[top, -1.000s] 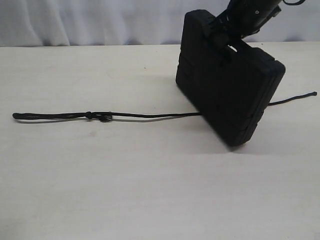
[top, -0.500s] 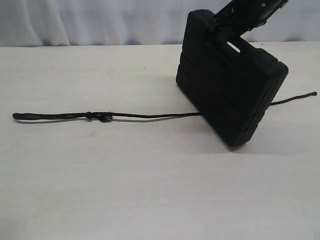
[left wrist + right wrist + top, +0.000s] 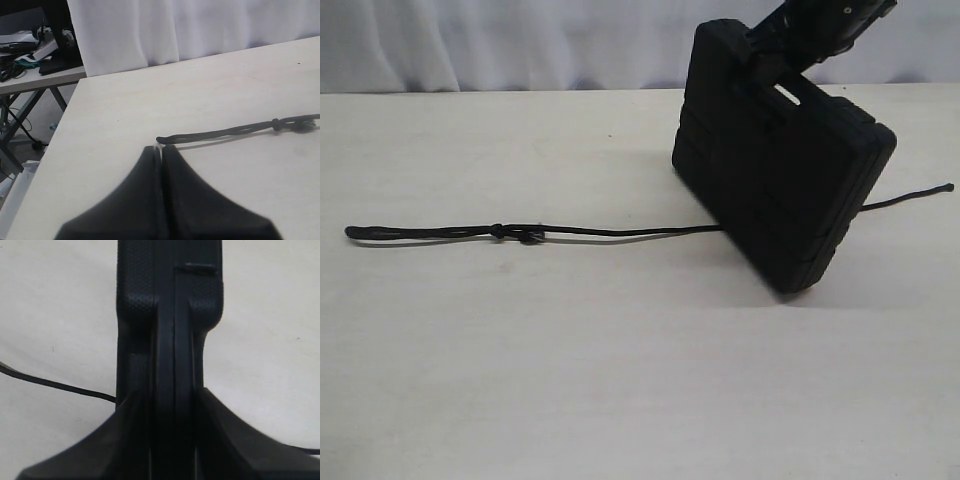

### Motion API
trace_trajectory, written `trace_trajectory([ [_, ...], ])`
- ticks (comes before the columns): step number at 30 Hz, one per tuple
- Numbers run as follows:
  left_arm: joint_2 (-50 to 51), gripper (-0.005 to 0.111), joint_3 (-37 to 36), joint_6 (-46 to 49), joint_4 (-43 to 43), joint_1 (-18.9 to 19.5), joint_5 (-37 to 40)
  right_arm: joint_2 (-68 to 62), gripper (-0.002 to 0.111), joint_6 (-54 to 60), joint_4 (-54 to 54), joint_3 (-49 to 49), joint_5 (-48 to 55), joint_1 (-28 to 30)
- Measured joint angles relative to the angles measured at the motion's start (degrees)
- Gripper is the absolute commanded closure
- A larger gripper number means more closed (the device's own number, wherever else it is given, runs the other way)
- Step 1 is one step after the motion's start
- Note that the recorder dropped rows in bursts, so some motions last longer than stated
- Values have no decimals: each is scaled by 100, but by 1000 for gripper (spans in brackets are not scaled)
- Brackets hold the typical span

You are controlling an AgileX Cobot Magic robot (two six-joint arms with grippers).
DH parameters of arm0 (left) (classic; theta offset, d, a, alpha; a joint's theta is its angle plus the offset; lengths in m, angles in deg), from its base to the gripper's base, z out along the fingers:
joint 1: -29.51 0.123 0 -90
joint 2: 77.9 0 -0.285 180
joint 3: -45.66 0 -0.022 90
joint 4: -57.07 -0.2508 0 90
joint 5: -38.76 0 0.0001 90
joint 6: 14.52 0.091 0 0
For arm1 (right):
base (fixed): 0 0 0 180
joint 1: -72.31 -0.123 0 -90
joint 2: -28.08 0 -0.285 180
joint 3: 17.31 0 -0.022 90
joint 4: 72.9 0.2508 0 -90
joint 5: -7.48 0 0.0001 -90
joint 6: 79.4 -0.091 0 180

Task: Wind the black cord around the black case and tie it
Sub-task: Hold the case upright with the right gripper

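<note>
The black case (image 3: 780, 190) stands tilted on one lower corner at the right of the table, lid toward the exterior camera. My right gripper (image 3: 772, 58) is shut on its top edge by the handle cut-out; the right wrist view shows the case (image 3: 170, 300) clamped between the fingers (image 3: 125, 430). The black cord (image 3: 620, 232) lies straight across the table and passes under the case, its far end (image 3: 948, 187) showing at the right. Its knot (image 3: 497, 230) and looped end (image 3: 360, 232) lie at the left. My left gripper (image 3: 161, 147) is shut and empty, its tips well above the table.
The pale table (image 3: 620, 380) carries only the case and cord. A white curtain (image 3: 520, 40) hangs behind it. The left wrist view shows the table's side edge (image 3: 75, 100) and a cluttered side table (image 3: 30, 55) beyond it.
A second ago my right gripper sat lower over the handle; it shifted up and the case tipped slightly to the right. Nothing has moved in the last half second.
</note>
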Motion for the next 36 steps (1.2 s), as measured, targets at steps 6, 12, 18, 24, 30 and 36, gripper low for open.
trace_trajectory([
  [6, 0, 107, 0, 0, 0, 0, 0, 8, 104, -10, 0, 32, 26, 0],
  [12, 0, 107, 0, 0, 0, 0, 0, 14, 104, -10, 0, 32, 54, 0],
  [18, 0, 107, 0, 0, 0, 0, 0, 14, 104, -10, 23, 32, 54, 0],
  [24, 0, 107, 0, 0, 0, 0, 0, 14, 104, -31, 36, 32, 54, 0],
  [30, 0, 107, 0, 0, 0, 0, 0, 21, 104, -381, 36, 32, 63, 0],
  [36, 0, 107, 0, 0, 0, 0, 0, 157, 104, -912, -189, 139, 52, 0],
])
